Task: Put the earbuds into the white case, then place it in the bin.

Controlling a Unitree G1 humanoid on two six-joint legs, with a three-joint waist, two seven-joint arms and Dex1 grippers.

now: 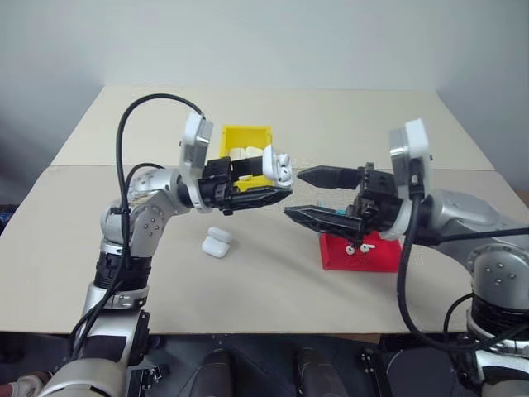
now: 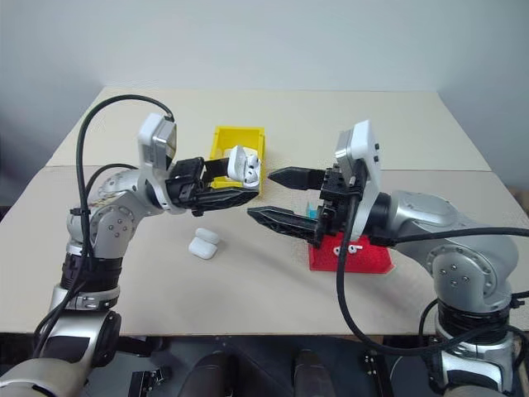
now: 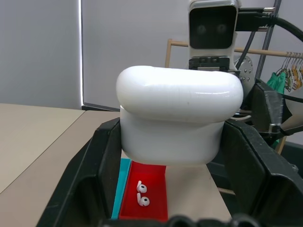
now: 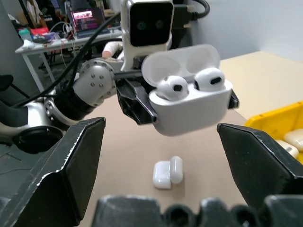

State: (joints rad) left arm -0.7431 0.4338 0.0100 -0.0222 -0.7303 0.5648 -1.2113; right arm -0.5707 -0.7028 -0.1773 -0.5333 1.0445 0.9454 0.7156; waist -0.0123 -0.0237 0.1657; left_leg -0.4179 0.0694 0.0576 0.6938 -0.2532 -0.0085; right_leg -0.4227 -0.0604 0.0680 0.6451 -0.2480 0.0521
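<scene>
Two earbuds sit seated in the white case that my left gripper has clamped between its fingers, held up above the table with the lid swung open. From the right wrist camera I can see both buds side by side in their sockets, lid tipped back behind them. My right gripper points across toward the case from the other side, its two black fingers spread wide apart with nothing between them, tips close to the case but not touching it.

Behind the held case stands the yellow bin, near the middle of the table; I can make out at least one white case lying inside it. On the bare table under my left arm rests another case, lid open. Below my right gripper lies a red tray with two loose earbuds in it, and a strip of a blue tray shows just beside the red one.
</scene>
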